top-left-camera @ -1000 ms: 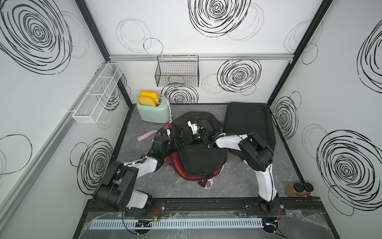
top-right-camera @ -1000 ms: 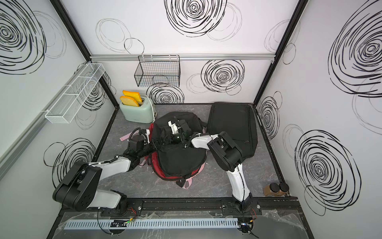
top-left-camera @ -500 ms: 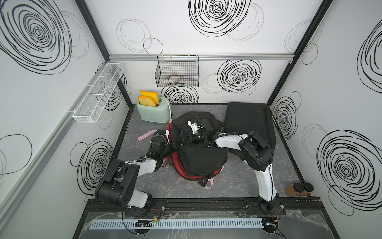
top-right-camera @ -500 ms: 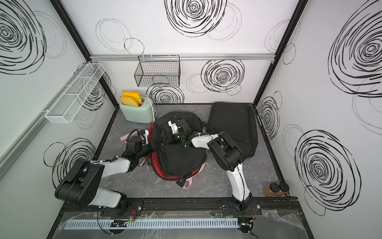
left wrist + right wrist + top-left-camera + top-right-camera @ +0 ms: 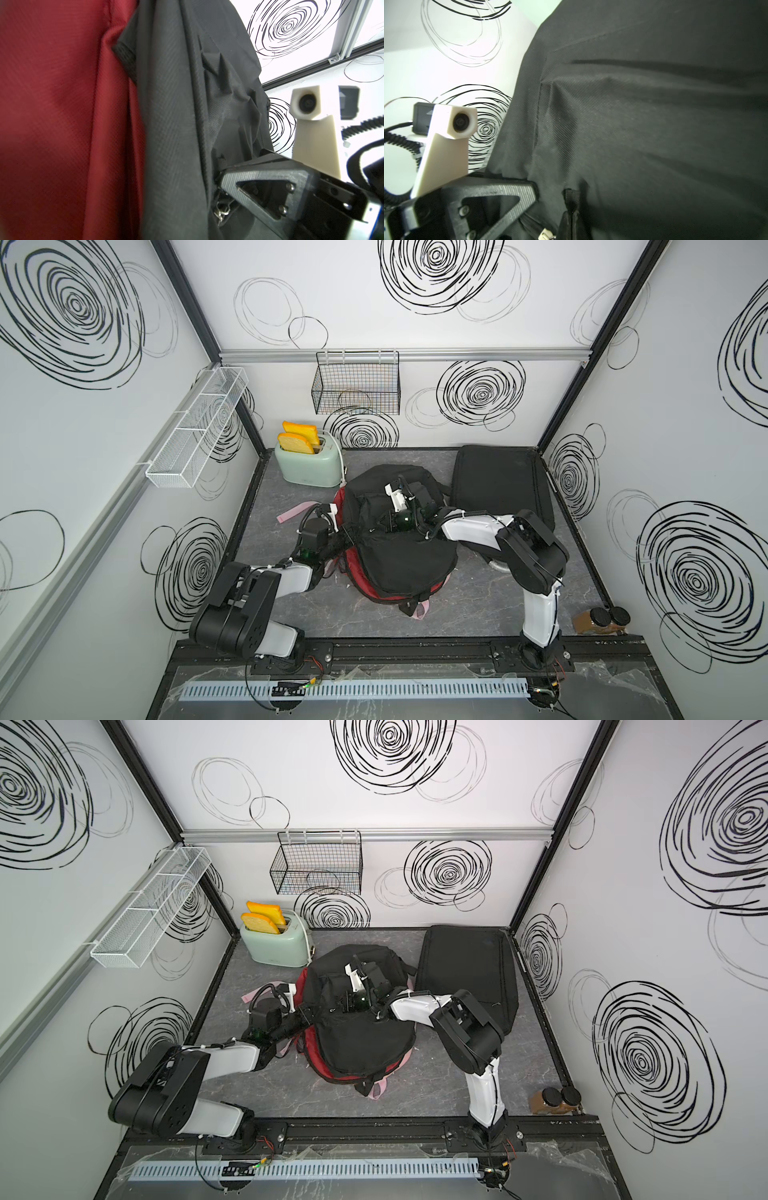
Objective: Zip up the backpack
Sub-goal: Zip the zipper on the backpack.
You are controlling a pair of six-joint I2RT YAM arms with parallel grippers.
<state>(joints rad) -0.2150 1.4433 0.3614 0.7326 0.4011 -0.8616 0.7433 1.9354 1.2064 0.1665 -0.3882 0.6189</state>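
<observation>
Two arms are reaching onto the backpack [image 5: 409,568], which is lying in the middle of the grey table [image 5: 478,610]. It is black outside, and its red lining [image 5: 352,576] is showing along its left and near edge.

The left gripper [image 5: 348,531] is pressing into the left side of the bag. In the left wrist view one dark finger [image 5: 259,182] is touching the folded black cloth, and a small metal zipper pull [image 5: 221,211] is hanging just beside it. The other finger is hidden by cloth, so I cannot tell if these jaws are closed on anything.

The right gripper [image 5: 384,526] is moving to the right over the top of the bag with its jaws nearly closed. In the right wrist view its finger [image 5: 500,197] is lying against the black cloth near a strap loop [image 5: 571,199]. Whether cloth is pinched there is not visible.

A mint toaster [image 5: 309,468] is standing behind the bag on the left, holding two toast slices [image 5: 297,439]. A flat black case [image 5: 498,481] is lying to the right, and two dark-lidded jars [image 5: 602,618] are standing in the near right corner.
</observation>
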